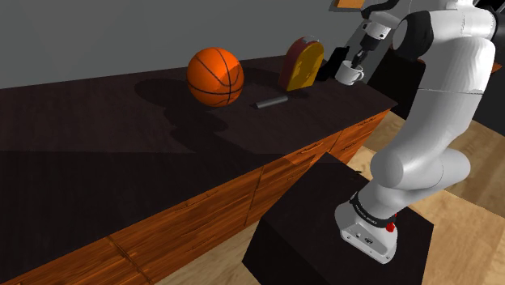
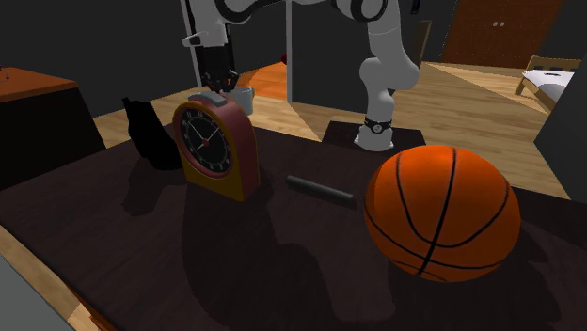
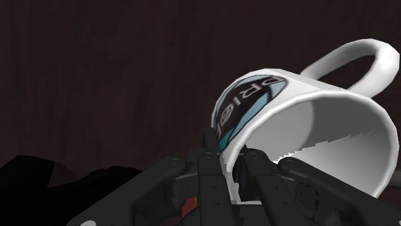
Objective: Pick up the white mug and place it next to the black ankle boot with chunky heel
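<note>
The white mug [image 1: 350,74] hangs above the far end of the dark table [image 1: 121,154], held by its rim in my gripper [image 1: 354,61]. In the wrist view the mug [image 3: 308,122] is tilted, its dark round logo and handle showing, and the fingers [image 3: 212,160] clasp its wall, one inside and one outside. From the second exterior view the mug [image 2: 244,97] peeks out behind the clock, under the gripper [image 2: 216,89]. The black ankle boot [image 2: 150,136] stands on the table beside the clock, toward that view's left. A black shape in the wrist view may be the boot; I cannot tell.
An arched red-brown alarm clock [image 2: 214,146] stands between boot and mug. A basketball [image 1: 215,77] and a short dark cylinder [image 1: 271,102] lie further along the table. Wooden drawer fronts [image 1: 267,182] run along the table's edge. The arm's dark stand [image 1: 340,235] sits on the wooden floor.
</note>
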`<control>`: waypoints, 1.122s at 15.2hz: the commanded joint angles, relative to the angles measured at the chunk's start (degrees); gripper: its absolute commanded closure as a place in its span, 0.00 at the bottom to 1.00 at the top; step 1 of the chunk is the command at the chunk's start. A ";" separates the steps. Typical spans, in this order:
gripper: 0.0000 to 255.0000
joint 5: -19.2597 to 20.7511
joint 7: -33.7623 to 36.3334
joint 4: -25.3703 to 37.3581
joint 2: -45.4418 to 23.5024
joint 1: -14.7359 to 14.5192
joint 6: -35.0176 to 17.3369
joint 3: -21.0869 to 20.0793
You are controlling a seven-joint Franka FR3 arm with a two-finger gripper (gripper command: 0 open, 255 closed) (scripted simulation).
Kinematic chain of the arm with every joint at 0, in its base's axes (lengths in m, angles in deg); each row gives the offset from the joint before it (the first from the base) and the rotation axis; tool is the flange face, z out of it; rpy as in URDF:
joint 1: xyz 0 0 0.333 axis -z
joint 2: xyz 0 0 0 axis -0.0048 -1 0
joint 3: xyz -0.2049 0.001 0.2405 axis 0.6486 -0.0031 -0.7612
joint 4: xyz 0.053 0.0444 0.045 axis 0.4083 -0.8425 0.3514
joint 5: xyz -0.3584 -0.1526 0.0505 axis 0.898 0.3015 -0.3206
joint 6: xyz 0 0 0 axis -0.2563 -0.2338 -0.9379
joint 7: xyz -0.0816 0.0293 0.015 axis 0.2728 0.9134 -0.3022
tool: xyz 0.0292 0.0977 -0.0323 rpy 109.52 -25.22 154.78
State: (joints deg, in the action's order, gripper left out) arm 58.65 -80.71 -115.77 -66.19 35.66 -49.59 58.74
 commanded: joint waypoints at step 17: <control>1.00 -2.27 -2.61 -8.96 -3.41 -0.26 -11.85 -1.10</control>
State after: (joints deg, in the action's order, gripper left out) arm 56.59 -83.14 -124.55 -69.19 35.32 -60.85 57.75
